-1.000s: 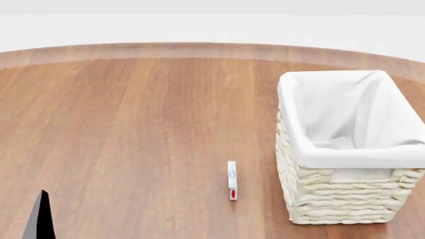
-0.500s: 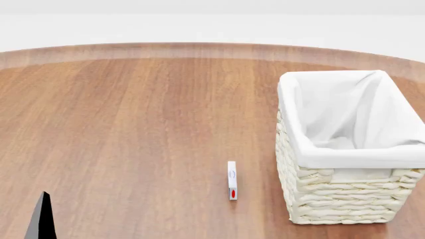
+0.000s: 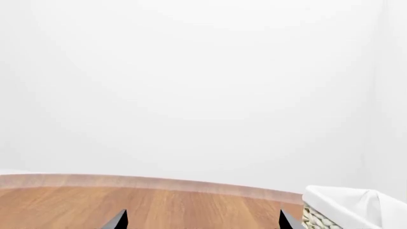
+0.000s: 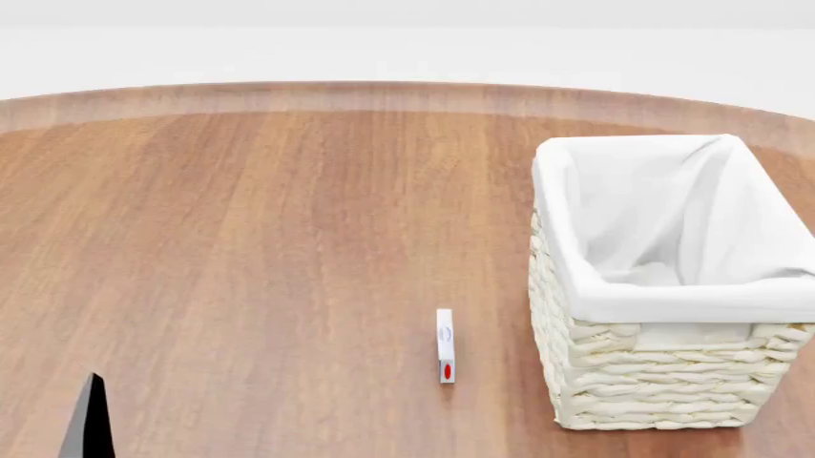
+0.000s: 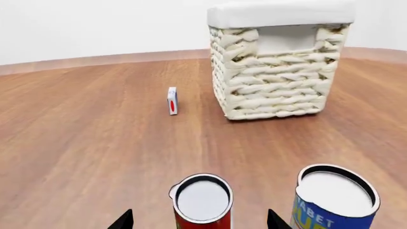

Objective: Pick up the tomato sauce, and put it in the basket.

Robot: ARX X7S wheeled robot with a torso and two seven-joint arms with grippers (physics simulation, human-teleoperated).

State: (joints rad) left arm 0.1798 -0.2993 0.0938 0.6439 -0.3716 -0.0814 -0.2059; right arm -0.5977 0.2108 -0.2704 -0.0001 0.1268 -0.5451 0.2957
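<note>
In the right wrist view the tomato sauce (image 5: 201, 202), a small red-labelled can with a plain silver top, stands upright between the two spread fingertips (image 5: 125, 221) of my right gripper (image 5: 200, 222), which is open around it. The cream woven basket (image 5: 273, 67) with white cloth lining stands beyond it; in the head view it (image 4: 662, 296) is at the right. The can and my right gripper do not show in the head view. My left gripper (image 3: 200, 222) is open and empty; one fingertip (image 4: 90, 420) shows at the head view's lower left.
A blue-and-yellow labelled can (image 5: 334, 198) stands close beside the tomato sauce. A small white box with a red spot (image 4: 445, 345) lies on the wooden table (image 4: 255, 248) left of the basket; it also shows in the right wrist view (image 5: 171, 100).
The left fingertip in the head view has sunk lower and slightly right. Nothing else has moved.
</note>
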